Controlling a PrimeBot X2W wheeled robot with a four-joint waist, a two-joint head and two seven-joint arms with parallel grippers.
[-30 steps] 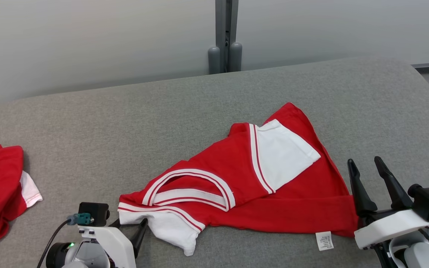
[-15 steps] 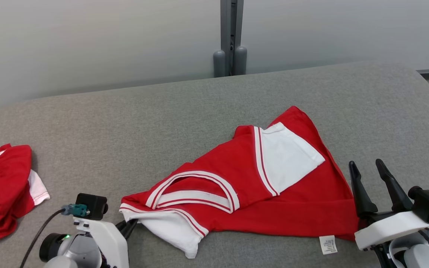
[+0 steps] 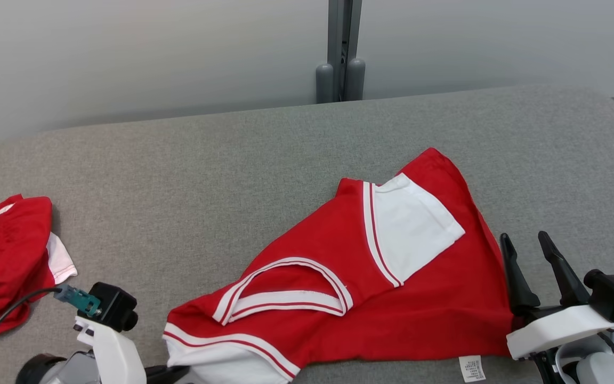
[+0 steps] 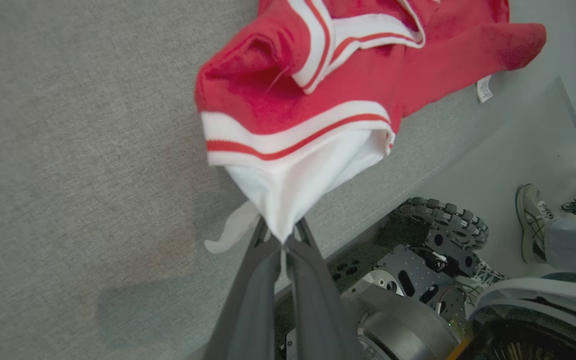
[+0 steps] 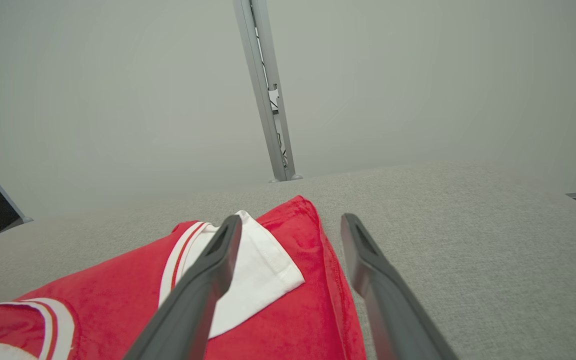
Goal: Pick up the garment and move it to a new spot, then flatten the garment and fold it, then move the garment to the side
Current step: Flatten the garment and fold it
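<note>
The garment (image 3: 371, 288), a red shirt with white sleeves and striped trim, lay crumpled and partly folded over itself on the grey bench (image 3: 179, 176). It sat towards the near edge, right of centre. The left tool (image 4: 283, 240) was clamped together on the tip of the white sleeve (image 4: 308, 170) at the shirt's near left corner, and the cloth fanned out from the pinch. The right tool (image 3: 523, 236) stood with its fingers apart at the shirt's right edge, near the red hem. One finger overlapped the cloth in the head view, and the other stood over bare bench. Whether either finger touched the cloth could not be told.

The step in hand looked like pulling the sleeve out to straighten the shirt. With one corner gripped, it would probably go best if the right tool came down astride the red hem near the label (image 3: 471, 368) and closed on a single layer, not on a bunched fold. Both tools could then draw apart, so the shirt lay taut and not twisted. A pinch this close to the sleeve tip might slip under the shirt's weight, so a slow, even pull seemed wise. It would also be best to keep clear of the other red shirt (image 3: 8, 261) at the far left.
</note>
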